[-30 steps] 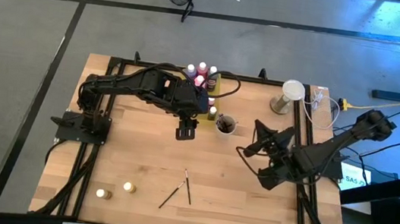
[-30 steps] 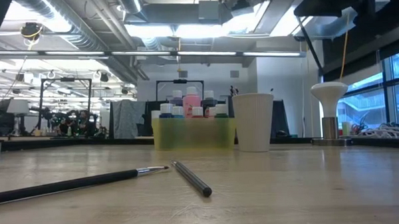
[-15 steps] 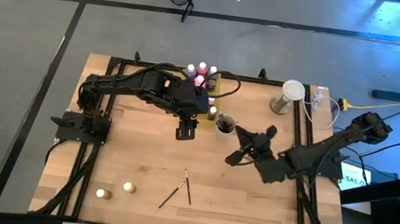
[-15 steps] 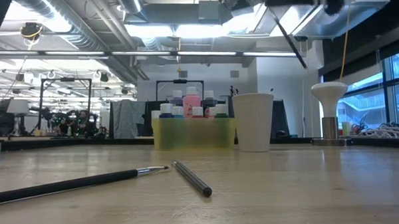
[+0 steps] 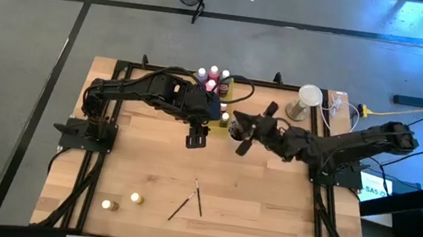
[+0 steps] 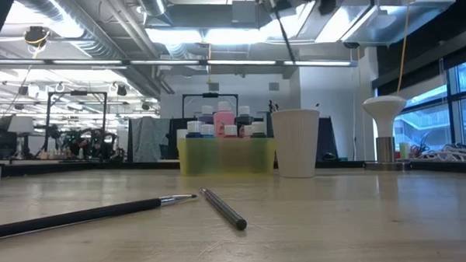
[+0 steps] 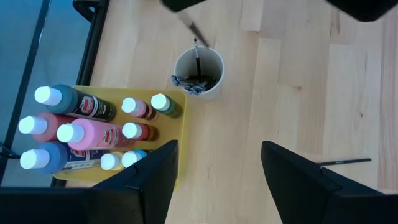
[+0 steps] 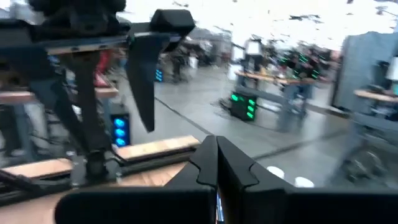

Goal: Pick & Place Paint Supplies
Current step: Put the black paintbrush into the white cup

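Observation:
My right gripper point(image 5: 243, 135) point(image 8: 216, 163) hangs over the pale round cup point(image 5: 238, 130) point(image 7: 198, 71) point(image 6: 295, 142), shut on a thin dark brush point(image 6: 282, 28). The cup has brushes standing in it. My left gripper point(image 5: 197, 139) point(image 7: 217, 186) waits open above the table, just near of the yellow tray point(image 5: 225, 96) point(image 7: 171, 134). Several paint bottles point(image 5: 213, 78) point(image 7: 93, 134) stand upright in the tray. Two brushes point(image 5: 185, 200) point(image 6: 88, 214) lie flat on the near part of the table. Two small bottles point(image 5: 108, 204) stand at the near left. My right gripper has the brush pinched between its two shut fingers point(image 8: 205, 165), and the fingers hide the part they are on. The brush hangs below them on a slant, lifted clear, with its lower length point(image 7: 196, 34) just above the cup's rim.
A white mushroom-shaped lamp point(image 5: 308, 98) point(image 6: 384, 114) and cables point(image 5: 342, 110) stand at the far right. The middle of the table between the cup and the lying brushes is bare wood.
My right arm has swung from the table's right side toward the far left, bringing its shut gripper and the brush over the cup. The left arm has kept still.

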